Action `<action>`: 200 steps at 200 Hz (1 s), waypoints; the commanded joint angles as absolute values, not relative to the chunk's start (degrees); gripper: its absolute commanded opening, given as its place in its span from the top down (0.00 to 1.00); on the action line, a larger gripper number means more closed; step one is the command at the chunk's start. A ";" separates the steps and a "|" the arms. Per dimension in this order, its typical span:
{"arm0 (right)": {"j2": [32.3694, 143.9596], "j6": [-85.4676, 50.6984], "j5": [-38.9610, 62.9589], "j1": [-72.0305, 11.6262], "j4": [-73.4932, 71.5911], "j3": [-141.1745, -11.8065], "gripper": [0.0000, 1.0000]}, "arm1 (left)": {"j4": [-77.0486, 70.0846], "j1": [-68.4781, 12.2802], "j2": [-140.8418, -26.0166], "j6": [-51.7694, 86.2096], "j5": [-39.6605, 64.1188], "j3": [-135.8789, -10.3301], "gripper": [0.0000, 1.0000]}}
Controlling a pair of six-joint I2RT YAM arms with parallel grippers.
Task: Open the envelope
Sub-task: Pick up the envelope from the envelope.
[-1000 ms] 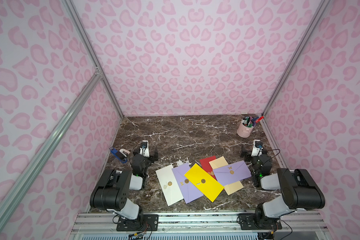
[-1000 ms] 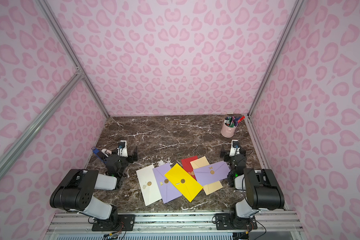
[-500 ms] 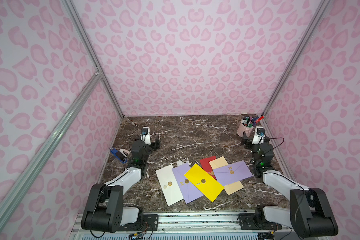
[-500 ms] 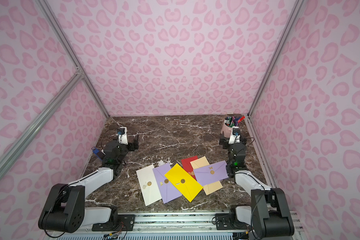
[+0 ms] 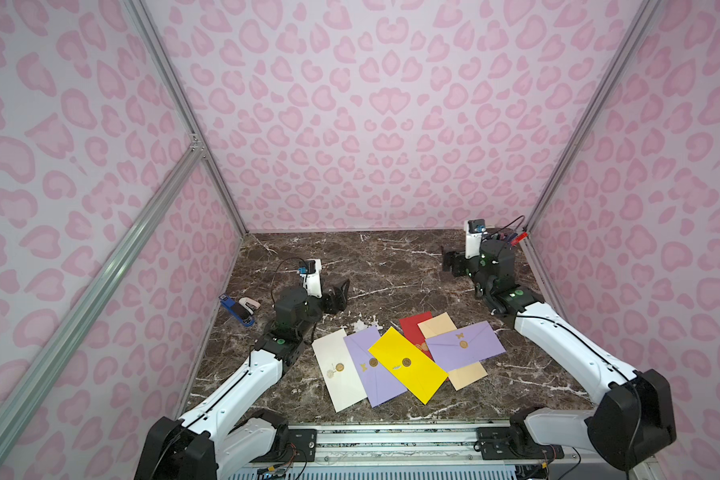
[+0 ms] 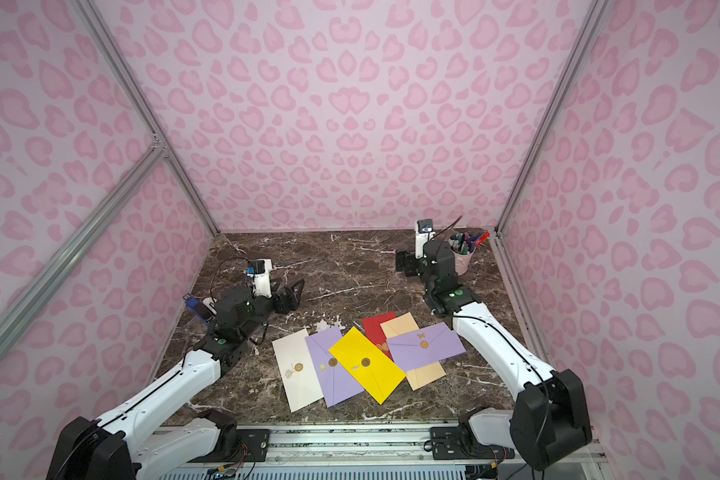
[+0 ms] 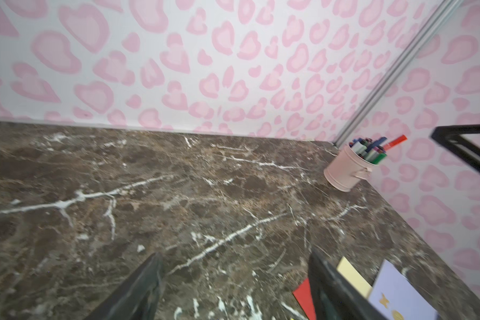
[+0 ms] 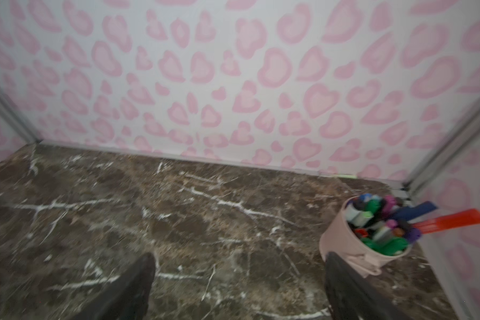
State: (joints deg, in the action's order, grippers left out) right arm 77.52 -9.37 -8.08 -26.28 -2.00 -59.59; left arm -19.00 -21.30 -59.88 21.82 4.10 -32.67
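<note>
Left gripper (image 5: 341, 293), black with flat tapered fingers (image 7: 139, 288), is released: jaws spread with nothing between them, poised over bare counter (image 5: 391, 266) toward the left edge. Right gripper (image 5: 447, 262) is likewise spread wide and empty, farther back toward the right edge.

Nearest the front edge, at mid-counter, six flat rectangular paper envelopes lie fanned and overlapping, all with flaps shut and apart from both grippers. From the left:
- cream envelope (image 5: 337, 374)
- lilac envelope (image 5: 371, 382), overlapping the cream one
- yellow envelope (image 5: 408, 365), uppermost and set diagonally
- red envelope (image 5: 410, 330) and tan envelope (image 5: 437, 326), both largely covered
- second lilac envelope (image 5: 466, 347), lying across the tan

Round gold seals close the cream, yellow and both lilac flaps.

Farther back, beside the left edge, a small blue-and-white stapler (image 5: 238, 309) lies flat. In the far right corner stands a matte pink bucket-shaped cup (image 6: 463, 261) with a side handle, packed with coloured markers (image 8: 380, 221). The counter is dark brown marble with irregular white veining. Behind it rise white walls (image 5: 387, 108) printed with rounded pink heart-like blotches, joined by aluminium corner posts.
</note>
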 commanded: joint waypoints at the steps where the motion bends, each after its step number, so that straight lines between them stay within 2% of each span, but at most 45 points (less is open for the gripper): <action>1: 81.19 -14.47 6.22 -28.07 10.80 -62.00 0.15 | -15.02 -21.74 -58.80 30.45 9.78 -30.57 0.19; 15: 83.15 -15.71 13.01 -28.67 14.24 -62.48 0.19 | -16.26 -22.36 -59.67 34.27 15.55 -28.68 0.20; 36: 84.05 -15.66 20.64 -29.44 18.39 -62.05 0.19 | -18.09 -23.97 -60.55 38.34 20.60 -26.03 0.23; 85: 81.22 -17.38 31.77 -29.44 19.66 -54.42 0.19 | -17.67 -30.67 -64.57 39.72 24.41 -26.54 0.34; 112: 80.80 -18.59 32.69 -29.52 18.40 -49.20 0.19 | -20.80 -33.65 -70.49 41.55 26.66 -25.59 0.55; 126: 80.67 -19.21 32.75 -29.83 17.55 -47.59 0.19 | -22.94 -35.15 -72.32 42.77 26.89 -25.20 0.61; 155: 80.58 -20.33 32.76 -30.62 16.06 -45.91 0.19 | -21.86 -36.64 -73.65 42.43 25.97 -26.89 0.61; 175: 81.46 -20.71 33.05 -31.37 15.02 -45.53 0.19 | -18.11 -37.00 -74.23 41.99 24.00 -28.33 0.54; 200: 83.94 -20.36 33.15 -32.20 14.74 -46.10 0.19 | -17.39 -37.65 -76.46 42.24 24.54 -28.64 0.60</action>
State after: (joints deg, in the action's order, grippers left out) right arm 82.35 -19.90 32.36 -31.62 15.92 -45.63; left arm -19.16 -37.17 -75.02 42.06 24.71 -28.25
